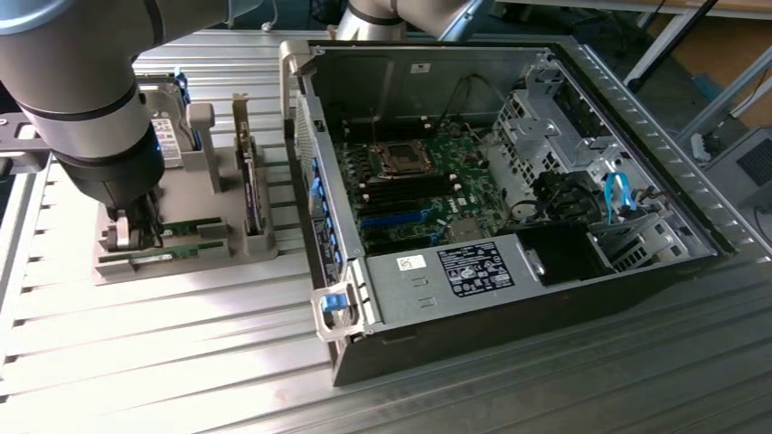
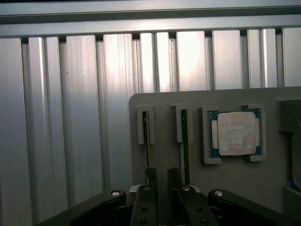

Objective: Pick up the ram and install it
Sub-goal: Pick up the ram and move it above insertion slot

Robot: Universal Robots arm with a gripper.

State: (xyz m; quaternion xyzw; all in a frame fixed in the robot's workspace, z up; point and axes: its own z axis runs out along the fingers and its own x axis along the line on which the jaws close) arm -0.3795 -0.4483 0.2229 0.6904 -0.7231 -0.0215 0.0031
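Observation:
Two ram sticks stand on edge in slots of a grey holder tray (image 2: pixel 164 106). The wrist view shows them as thin dark strips, one ram (image 2: pixel 146 139) and a second ram (image 2: pixel 184 141) beside it. In the exterior view their green edges (image 1: pixel 187 226) lie at the tray's near end. My gripper (image 2: pixel 162 175) hangs low over that end of the tray (image 1: pixel 181 271). It is open, with a narrow bare gap between its black fingertips (image 2: pixel 150 175). One fingertip sits over the end of the first stick and the other is close beside the second. Nothing is held.
A square silver CPU (image 2: pixel 236 133) rests in a pocket of the same tray. A dark expansion card (image 1: pixel 249 185) stands upright in the tray. The open computer case (image 1: pixel 507 262) lies at the exterior view's right, with its motherboard (image 1: pixel 410 181) and memory slots (image 1: pixel 389 194) exposed. A ribbed aluminium table (image 1: pixel 169 362) surrounds everything.

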